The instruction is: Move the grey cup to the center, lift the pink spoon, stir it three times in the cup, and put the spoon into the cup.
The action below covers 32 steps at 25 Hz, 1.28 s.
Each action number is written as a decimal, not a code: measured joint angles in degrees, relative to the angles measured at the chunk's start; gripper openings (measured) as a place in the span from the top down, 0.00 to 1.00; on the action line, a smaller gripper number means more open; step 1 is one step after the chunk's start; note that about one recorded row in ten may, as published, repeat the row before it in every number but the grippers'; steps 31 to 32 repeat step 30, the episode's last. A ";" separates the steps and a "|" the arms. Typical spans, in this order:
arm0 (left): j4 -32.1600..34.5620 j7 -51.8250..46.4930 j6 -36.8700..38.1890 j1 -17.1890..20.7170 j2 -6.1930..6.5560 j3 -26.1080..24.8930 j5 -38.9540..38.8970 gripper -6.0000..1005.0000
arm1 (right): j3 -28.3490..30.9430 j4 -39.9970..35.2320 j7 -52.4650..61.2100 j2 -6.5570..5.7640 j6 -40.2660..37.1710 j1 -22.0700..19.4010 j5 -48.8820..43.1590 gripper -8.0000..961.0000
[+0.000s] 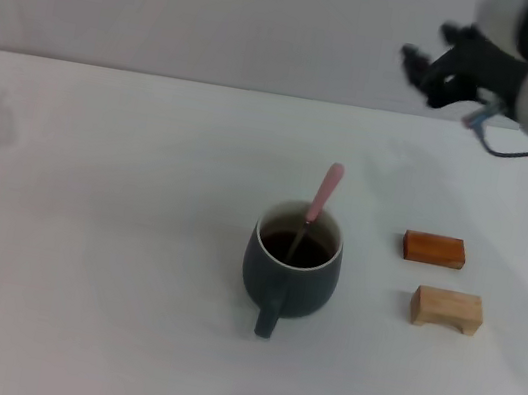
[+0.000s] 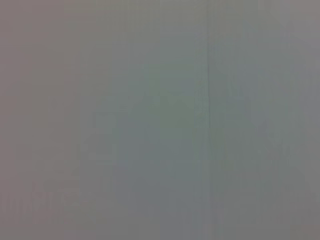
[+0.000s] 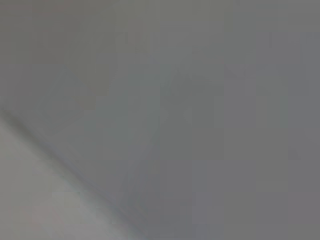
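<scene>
Grey cup (image 1: 293, 260) is sitting near the middle of the white table (image 1: 81, 258), loop handle pointing toward the robot, dark brown liquid inside. Pink spoon (image 1: 317, 206) is standing in the cup, metal end down in the liquid, pink handle leaning out over the far rim, tilting slightly to the robot's right. Nothing is touching the spoon.

Right gripper (image 1: 438, 66) is hanging in the air at the far right, well apart from the cup and above table level, fingers spread, holding nothing. Left arm isn't showing in the head view; its wrist camera is giving only a blank grey surface, so no reading on that claw.

Two small wooden blocks are lying to the right of the cup: a reddish-brown one (image 1: 433, 249) farther back, a pale one (image 1: 446, 309) just in front of it, not touching.
</scene>
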 joint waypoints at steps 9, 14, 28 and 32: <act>-2.19 -0.03 2.55 0.45 0.14 -1.45 -0.01 0.78 | -7.73 -9.37 1.54 0.00 -57.73 -23.12 -1.94 0.55; -3.28 -2.02 4.04 0.48 0.09 -1.49 0.01 0.78 | -6.67 -21.90 11.61 -0.12 -74.29 -24.45 -1.80 0.55; -8.52 -4.83 5.00 0.25 0.87 -4.86 0.33 0.78 | 5.83 -54.52 25.95 0.01 -95.44 -20.79 -2.14 0.55; -9.11 -4.48 4.85 0.05 1.08 -5.80 0.46 0.78 | 8.13 -56.74 25.99 0.09 -96.39 -20.62 -2.01 0.55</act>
